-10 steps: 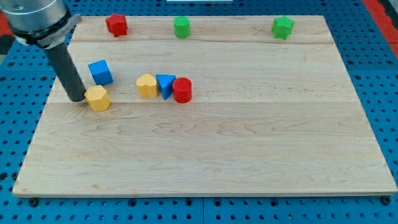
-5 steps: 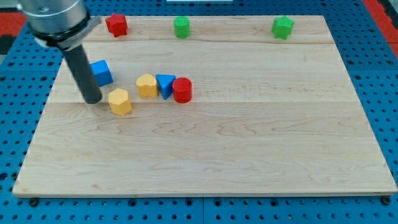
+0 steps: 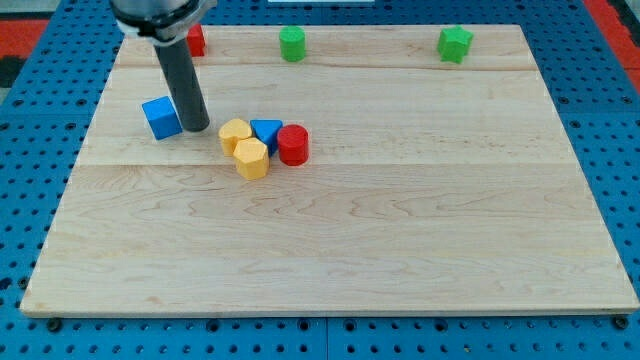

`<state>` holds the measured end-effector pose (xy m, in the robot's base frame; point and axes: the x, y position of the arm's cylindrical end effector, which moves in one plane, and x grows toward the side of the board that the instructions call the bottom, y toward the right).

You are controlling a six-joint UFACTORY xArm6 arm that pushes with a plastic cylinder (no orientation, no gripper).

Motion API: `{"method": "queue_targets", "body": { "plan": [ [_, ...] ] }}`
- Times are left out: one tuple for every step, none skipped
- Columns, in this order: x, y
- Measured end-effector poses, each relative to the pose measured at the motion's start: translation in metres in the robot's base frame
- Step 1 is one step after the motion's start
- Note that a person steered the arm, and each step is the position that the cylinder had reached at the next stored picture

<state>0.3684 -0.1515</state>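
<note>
1. Rod first: our arm ends in a straight dark rod with no pincer on it, so nothing spreads or presses together. Our tip rests on the wooden board, in its far left part.
2. Nearest thing: the blue cube sits just beside our tip on the view's left. We cannot tell whether the two touch or a sliver of board lies between them.
3. Cluster to the right of our tip, a short way off: a yellow block, a blue triangular block and a red cylinder stand in a row, each touching the next.
4. A second yellow block, six-sided in look, lies on the near side of that row. It presses against the first yellow block and sits close to the red cylinder.
5. Far edge, at the view's top: a red block shows partly behind the rod. A green cylinder stands to its right, and a green star-like block is well apart, farther right.
</note>
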Motion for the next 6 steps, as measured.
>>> {"method": "queue_targets", "body": {
  "plan": [
    [-0.012,-0.048],
    [-0.009,-0.070],
    [-0.008,-0.076],
    [-0.010,-0.083],
    [0.015,-0.085],
    [0.026,-0.083]
  ]
}}
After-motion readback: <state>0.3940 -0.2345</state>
